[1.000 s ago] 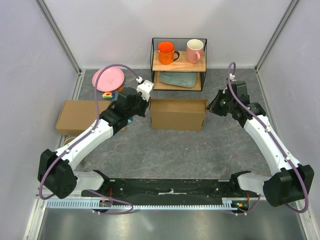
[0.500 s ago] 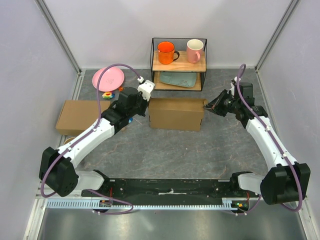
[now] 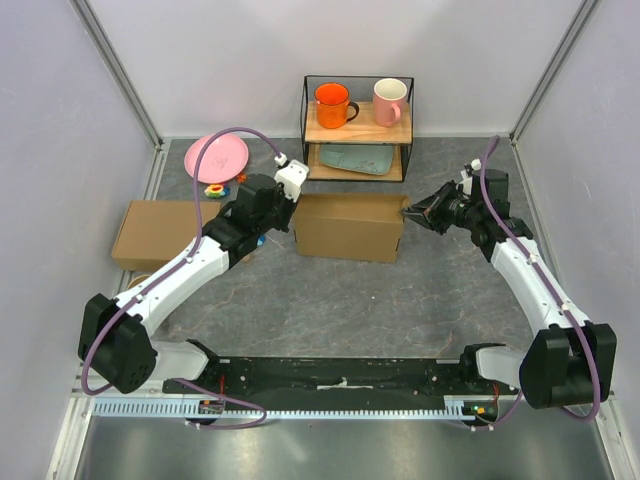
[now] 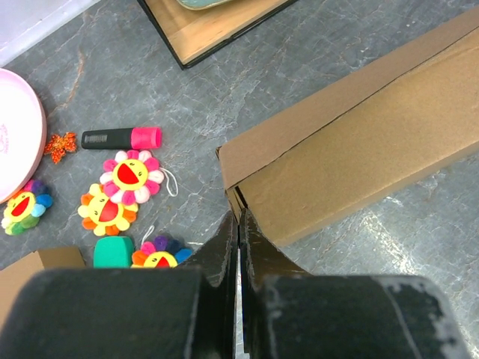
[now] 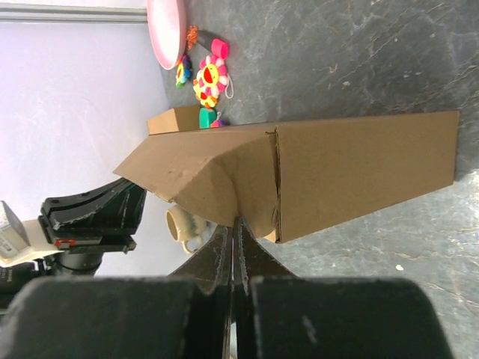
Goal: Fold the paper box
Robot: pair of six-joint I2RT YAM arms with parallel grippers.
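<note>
Paper box (image 3: 348,228), brown, partly open

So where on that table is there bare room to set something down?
The widest bare patch is the grey tabletop between the paper box and the black base rail. A smaller one lies right of the wire shelf. The far left is crowded: pink plate, flower toys, second box.
</note>
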